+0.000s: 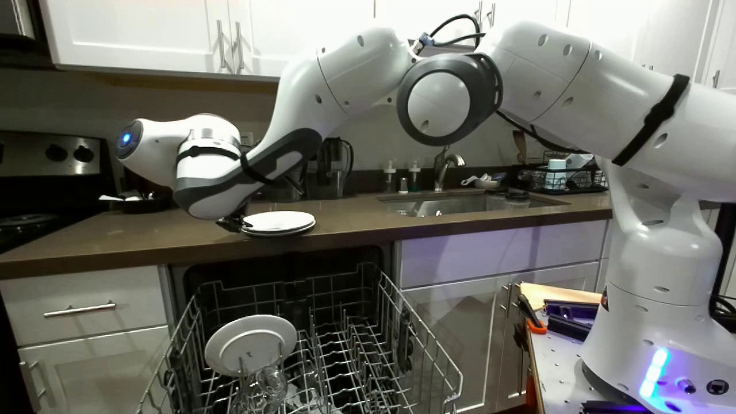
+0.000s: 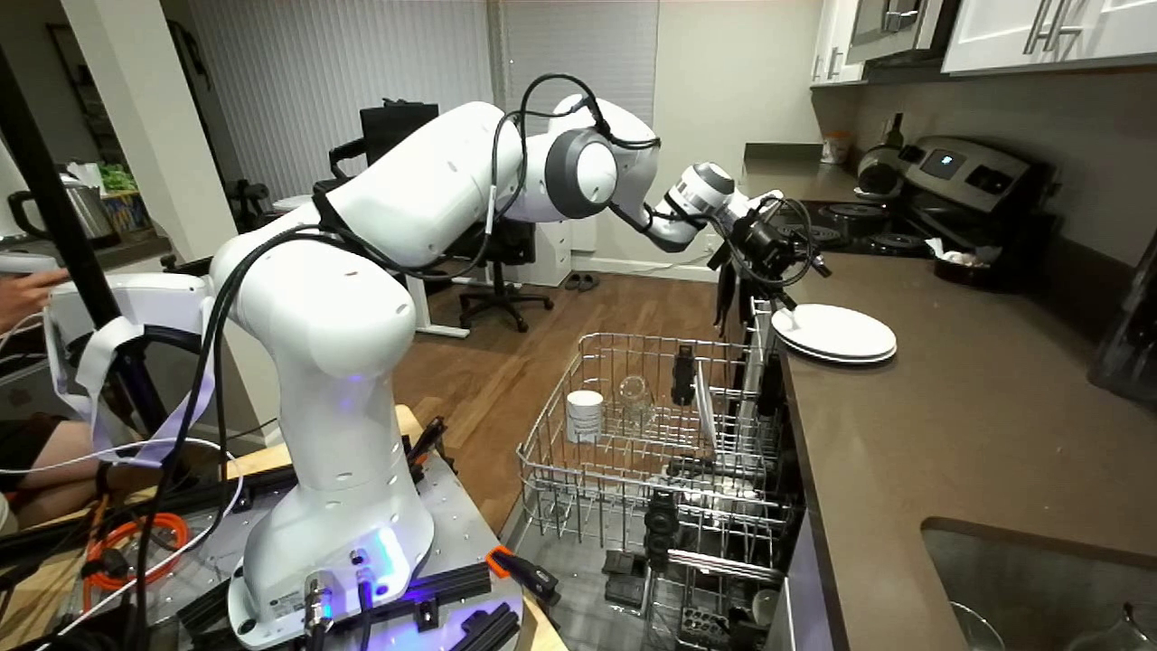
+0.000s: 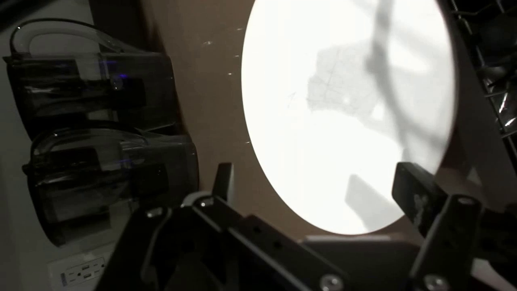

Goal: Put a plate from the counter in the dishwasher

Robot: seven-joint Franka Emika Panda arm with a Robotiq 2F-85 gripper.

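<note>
— In the wrist view, past the left jaw, counter (image 3: 210, 101). Which step?
— Lining up the grasp, I'd judge: white plate (image 3: 343, 121) there just ahead, atop another dish (image 1: 282, 233); dishwasher rack (image 3: 494, 94) off right. Next, fingers (image 3: 416, 188) should straddle the plate's rim alone.
— And the gripper (image 3: 314, 178)?
— Spread wide, holding nothing; contact, I can't tell.

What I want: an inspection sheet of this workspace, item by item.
Surface: dark brown counter with built-in sink.
Job's things: stacked white plates near the counter's front edge; dishwasher rack pulled out, holding a dish and glassware.
Clutter: two pitchers on the counter.
Gripper: open, at the plates' edge; contact unclear.
Cables: black cable looped on the arm; orange cable coiled near its base.
Surroundings: stove beside counter; a person's hand at picture edge.
</note>
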